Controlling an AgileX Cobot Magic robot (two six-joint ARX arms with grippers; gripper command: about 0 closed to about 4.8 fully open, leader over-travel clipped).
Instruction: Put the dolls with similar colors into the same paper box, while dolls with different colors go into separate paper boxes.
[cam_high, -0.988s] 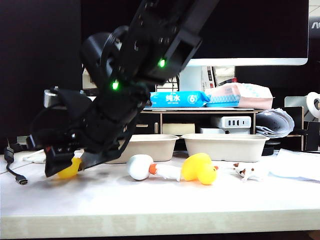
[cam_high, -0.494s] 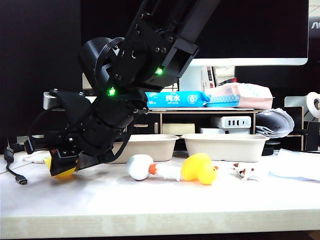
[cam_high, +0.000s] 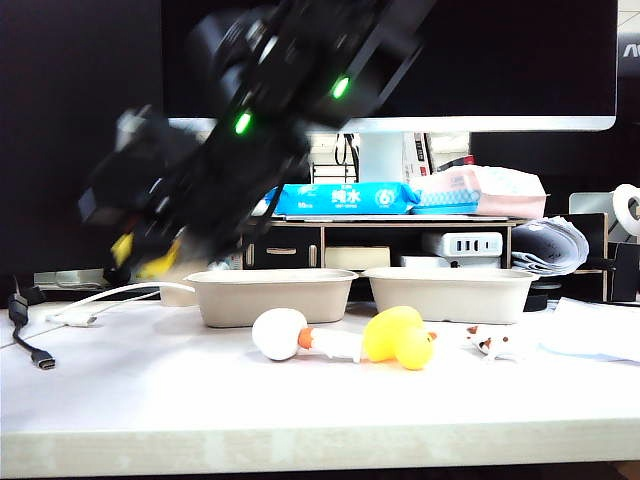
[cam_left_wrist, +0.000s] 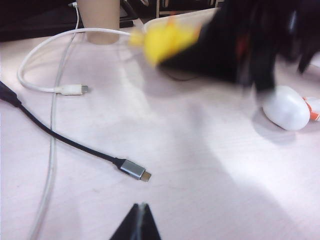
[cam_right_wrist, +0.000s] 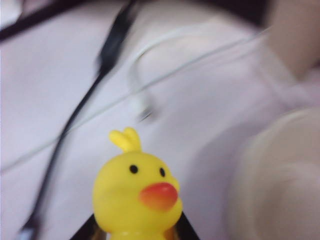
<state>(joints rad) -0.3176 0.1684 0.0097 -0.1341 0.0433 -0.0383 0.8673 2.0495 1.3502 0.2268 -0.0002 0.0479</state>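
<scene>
Right gripper (cam_high: 150, 250), blurred, reaches across to the 9 o'clock side of the exterior view. Clamped there on a yellow duck (cam_right_wrist: 135, 195), jaws at its two flanks, head pointing away from the wrist, face and beak turned back toward it. Held clear of the table (cam_high: 150, 400), a little above rim height.

From the duck, nearer paper box (cam_high: 270, 295) at about 4 o'clock, close; second box (cam_high: 450, 290) further at 3 o'clock. Probably a short carry sideways, then down.

In front of the boxes, in a row: white bird (cam_high: 280, 333), other yellow duck (cam_high: 398, 338), small patched animal (cam_high: 497, 343). Both boxes apparently without dolls yet.

Around: pen cup (cam_left_wrist: 100, 20), white cable (cam_left_wrist: 50, 85), black cable (cam_left_wrist: 75, 145), all below the carry path, likely no obstacle.

Left gripper (cam_left_wrist: 140, 220), visible only in its wrist view, low over the table near the black cable, tips together, holding nothing.
</scene>
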